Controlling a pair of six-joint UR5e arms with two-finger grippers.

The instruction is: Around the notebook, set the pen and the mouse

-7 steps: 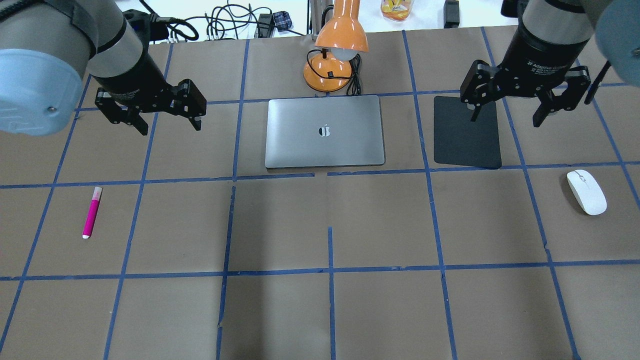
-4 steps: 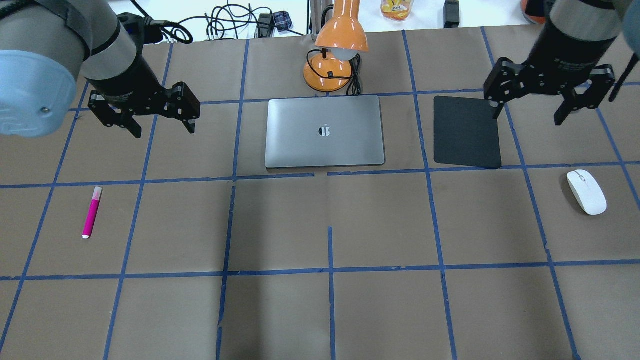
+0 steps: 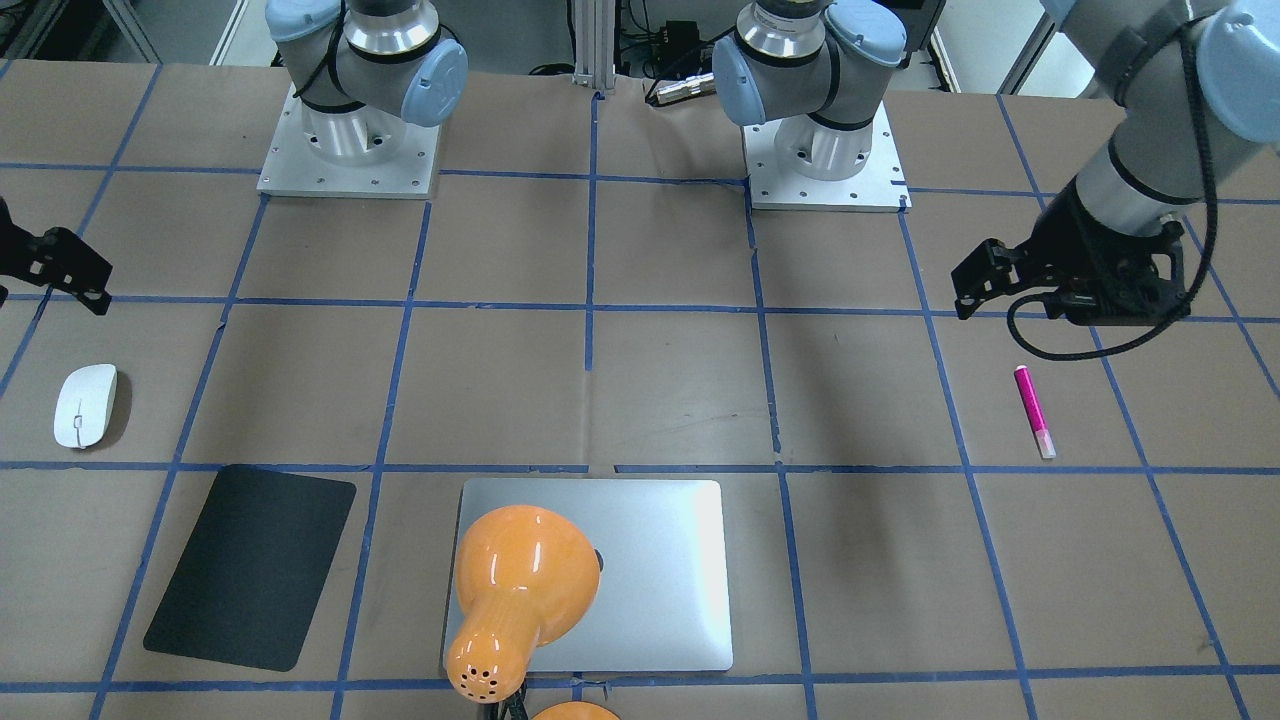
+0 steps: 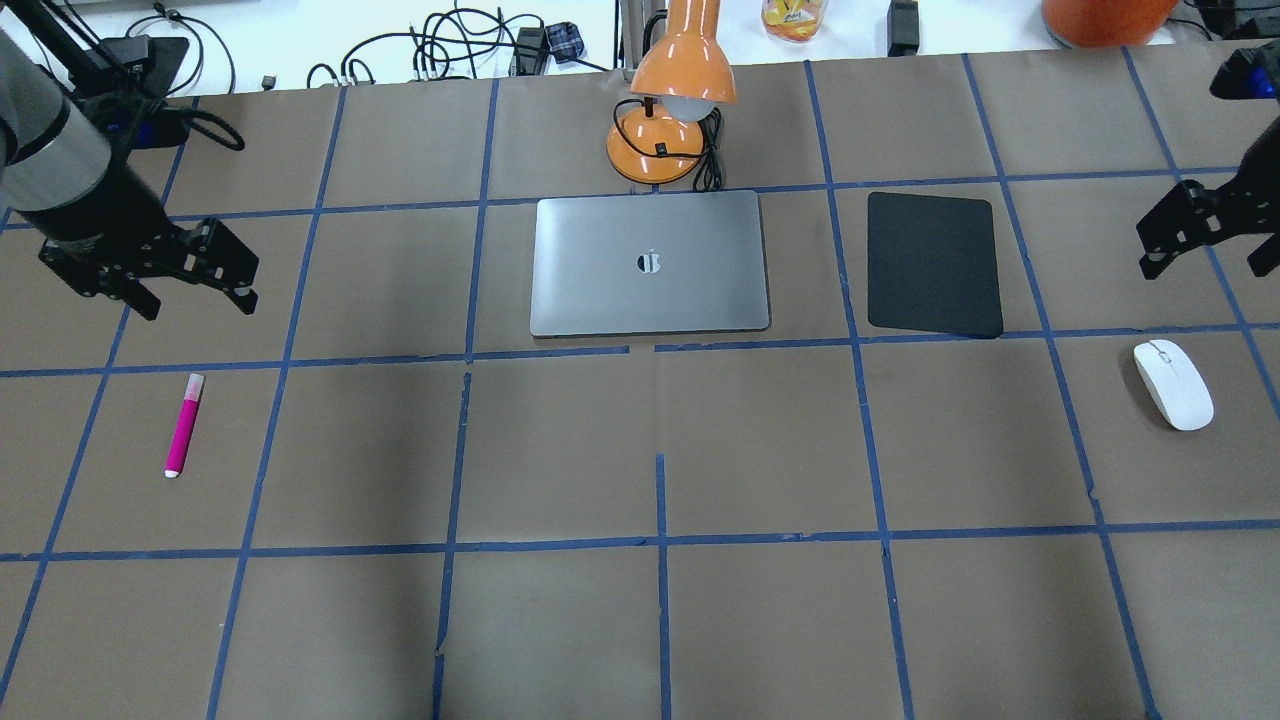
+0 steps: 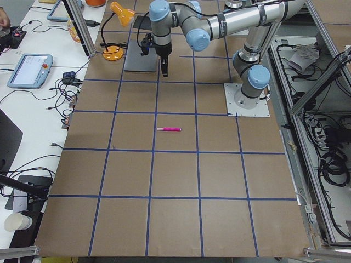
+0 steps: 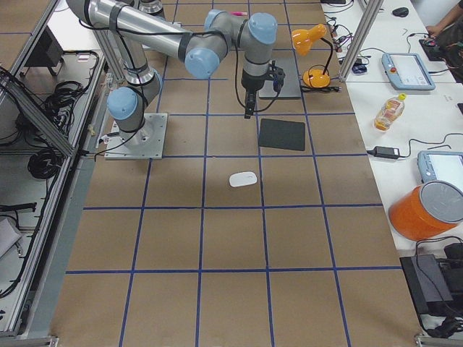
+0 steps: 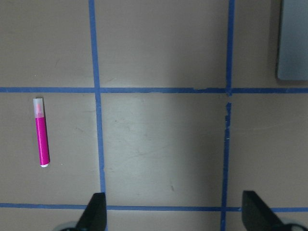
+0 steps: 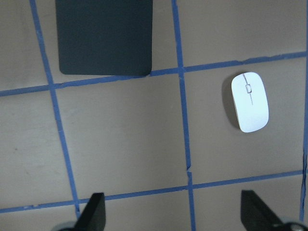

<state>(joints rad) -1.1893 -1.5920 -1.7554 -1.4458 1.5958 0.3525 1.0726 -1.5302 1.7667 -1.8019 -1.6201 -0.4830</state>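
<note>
The magenta pen (image 4: 184,425) lies on the brown table at the left, pale cap pointing away from me. My left gripper (image 4: 197,300) hovers just behind it, open and empty; its wrist view has the pen (image 7: 42,132) off to the left of the fingers. The white mouse (image 4: 1173,384) rests at the far right. Behind it, my right gripper (image 4: 1205,265) hangs open and empty, partly cut by the frame edge; the mouse (image 8: 250,101) sits to the right in its wrist view. The closed silver notebook (image 4: 650,262) lies at the centre back.
A black mat (image 4: 933,262) lies flat between the notebook and the mouse. An orange desk lamp (image 4: 670,110) stands right behind the notebook, its head hanging over it. Blue tape lines grid the table. Cables and a bottle sit beyond the far edge.
Both arms swung outward: the left gripper went left and nearer the pen, the right gripper went right, off the black mat. Pen, mouse and notebook stayed put.
</note>
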